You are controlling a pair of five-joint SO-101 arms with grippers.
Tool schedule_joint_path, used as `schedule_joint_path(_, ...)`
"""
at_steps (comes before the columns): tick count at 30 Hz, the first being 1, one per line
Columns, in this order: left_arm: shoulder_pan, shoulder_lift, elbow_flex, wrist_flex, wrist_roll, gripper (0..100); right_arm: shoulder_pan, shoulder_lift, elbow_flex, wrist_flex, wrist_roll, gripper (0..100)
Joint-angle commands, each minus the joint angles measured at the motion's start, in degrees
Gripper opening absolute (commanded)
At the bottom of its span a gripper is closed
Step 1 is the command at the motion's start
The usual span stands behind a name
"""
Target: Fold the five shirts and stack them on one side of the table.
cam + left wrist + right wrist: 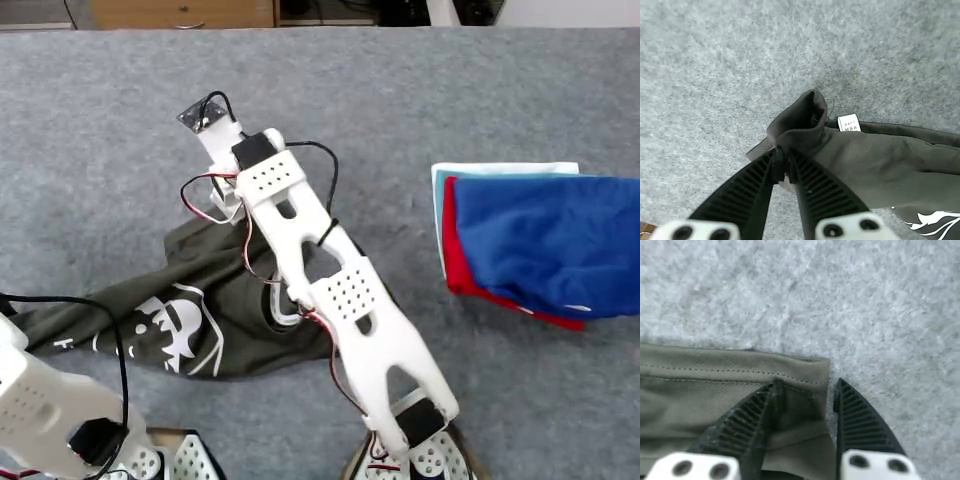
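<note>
A dark olive shirt [215,290] with a white skull print lies crumpled on the grey table, left of centre. My left gripper [784,155] is shut on a bunched fold of this shirt [865,160] near its white label [848,122]. In the high view the left arm [50,420] sits at the near left corner. My right arm reaches out to the shirt's far edge, where the right gripper [222,205] stands. In its wrist view the right gripper [807,385] is open, its jaws astride the hemmed corner of the shirt [715,380].
At the right edge of the table [420,100] lies a stack of folded shirts: a blue one [550,240] on top, a red one [455,270] under it, and a pale one [500,170] at the bottom. Grey carpet-like tabletop stretches across the back.
</note>
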Motion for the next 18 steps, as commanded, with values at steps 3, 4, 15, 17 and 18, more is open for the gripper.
schedule_joint_path(3,-0.4,-1.0,-2.5,0.7,0.3,2,-0.8,-0.2,-0.6,-0.9,-0.4,8.1)
schedule_joint_path(4,-0.4,-1.0,-2.5,0.7,0.3,2,-0.8,-0.2,-0.6,-0.9,-0.5,5.8)
schedule_joint_path(15,-0.6,-1.0,-2.0,0.7,0.3,2,-0.5,-0.2,-0.7,-1.8,-0.6,0.2)
schedule_joint_path(17,-0.6,-1.0,-2.0,0.7,0.3,2,0.7,-0.3,-2.2,-2.1,-0.6,0.2)
schedule_joint_path(18,-0.6,-1.0,-2.0,0.7,0.3,2,1.5,-0.3,-4.3,-1.6,-0.6,0.2)
